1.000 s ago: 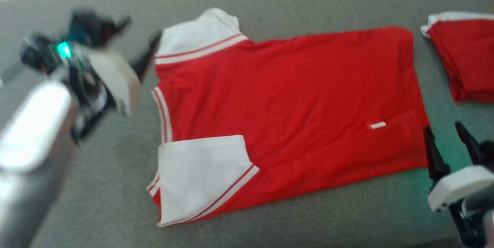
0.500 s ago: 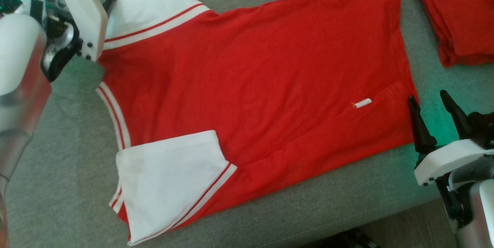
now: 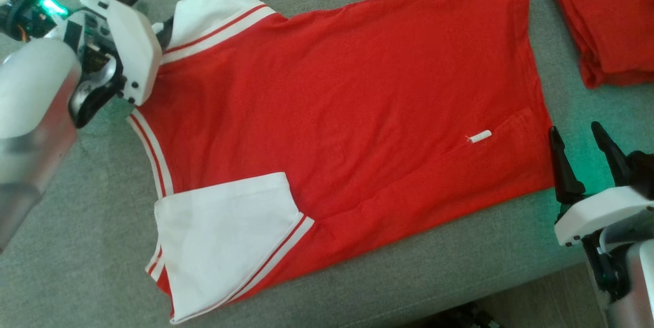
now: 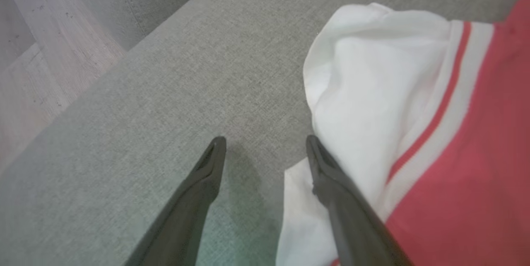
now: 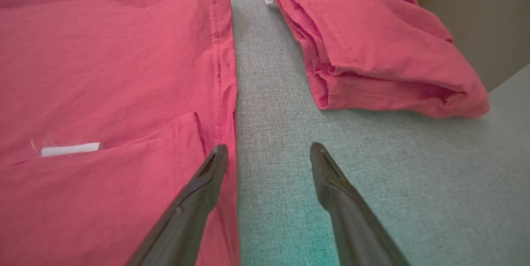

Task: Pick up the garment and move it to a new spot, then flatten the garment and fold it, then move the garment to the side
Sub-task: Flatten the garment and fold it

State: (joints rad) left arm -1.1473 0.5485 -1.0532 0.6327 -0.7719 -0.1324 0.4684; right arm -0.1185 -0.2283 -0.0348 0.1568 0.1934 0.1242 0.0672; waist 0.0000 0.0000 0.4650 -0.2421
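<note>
The garment (image 3: 347, 88) is a red shirt with white sleeves, spread flat on the grey cushion (image 3: 76, 246). My left gripper (image 4: 265, 139) is open at the far white sleeve (image 4: 372, 83). One finger is over the sleeve's edge and the other over bare cushion. In the head view its white housing (image 3: 127, 47) sits at the shirt's upper left corner. My right gripper (image 3: 575, 127) is open beside the hem. In the right wrist view its left finger (image 5: 207, 183) overlaps the hem (image 5: 219, 71) while the other is over grey fabric. Neither gripper holds anything.
A second red garment (image 3: 608, 21), folded, lies at the far right, a hand's width from the hem (image 5: 372, 50). A small white tag (image 3: 479, 137) lies on the shirt near the hem. The cushion's front edge (image 3: 511, 287) runs close below. Wooden floor (image 4: 41, 50) shows beyond the left end.
The head camera has tilted down, shifting the whole picture. My left gripper has come in to the far sleeve. My right gripper has barely moved beside the hem. Both stay open.
</note>
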